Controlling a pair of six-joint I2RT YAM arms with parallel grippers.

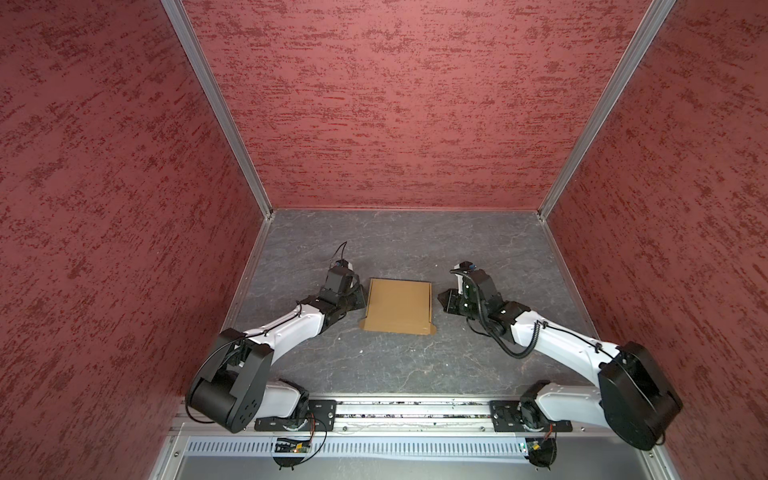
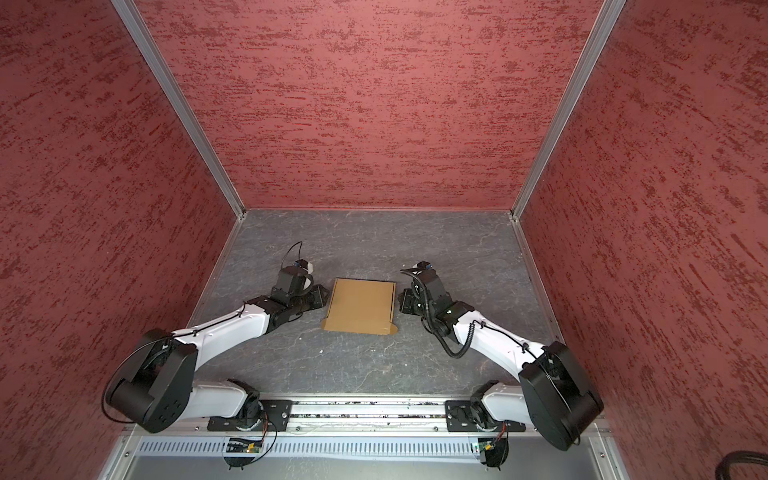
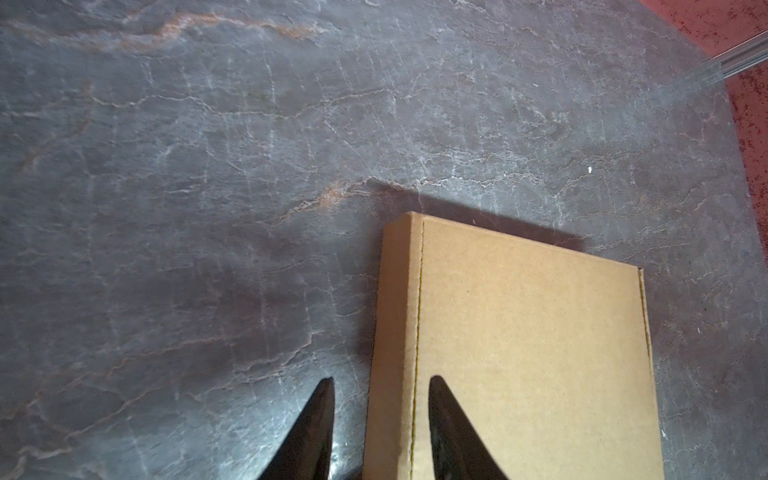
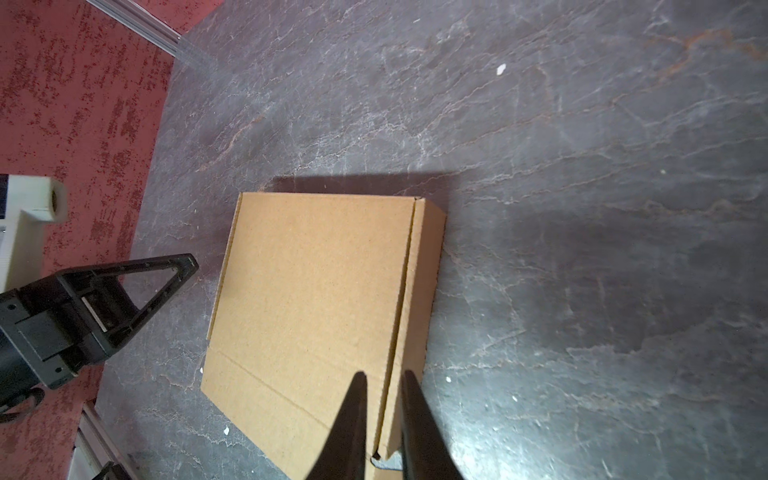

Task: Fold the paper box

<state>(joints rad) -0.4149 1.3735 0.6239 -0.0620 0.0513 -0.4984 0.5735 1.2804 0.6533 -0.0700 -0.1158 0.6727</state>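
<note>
Grey tabletop; paper box lies with its long axis toward the back wall; left gripper half-open, right gripper narrow, grip unclear.

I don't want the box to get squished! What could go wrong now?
The left tool is lined up with a side wall of the cardboard box; squeezing might crumple it. Small tabs poke out at the near corners, so the box might spring open. A sideways nudge could slide it on the table.
</note>
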